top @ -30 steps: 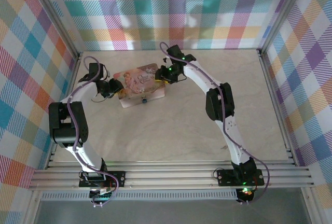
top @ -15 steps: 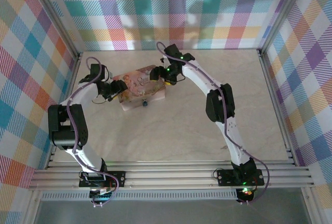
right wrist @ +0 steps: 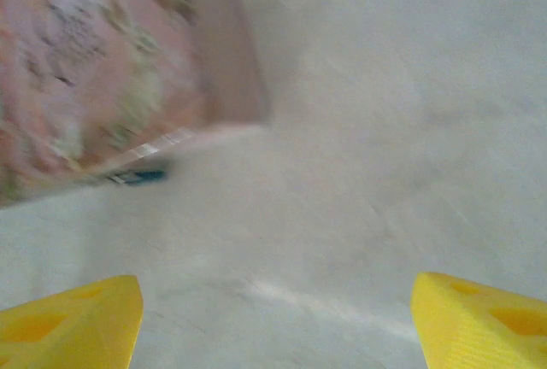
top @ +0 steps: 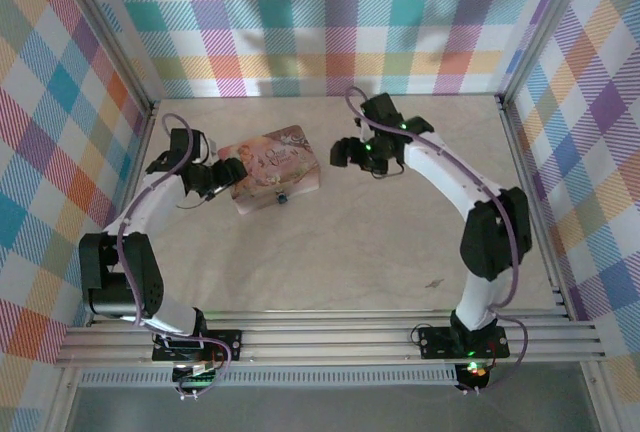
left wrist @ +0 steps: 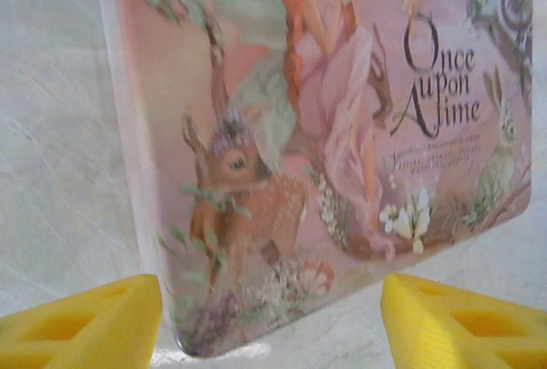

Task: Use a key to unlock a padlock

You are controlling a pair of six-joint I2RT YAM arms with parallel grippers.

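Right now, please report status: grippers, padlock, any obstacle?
Left gripper open at pink tin corner. Right gripper open, apart from tin. Padlock on tin's near edge, untouched.

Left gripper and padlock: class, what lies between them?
The pink tin lies between the left gripper and padlock, in the top view.

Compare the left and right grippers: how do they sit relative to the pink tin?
The left gripper sits at the pink tin's left end; the right gripper stands apart, off its right side. The left faces the lid; the right faces mostly table beside it. Both are open, empty.
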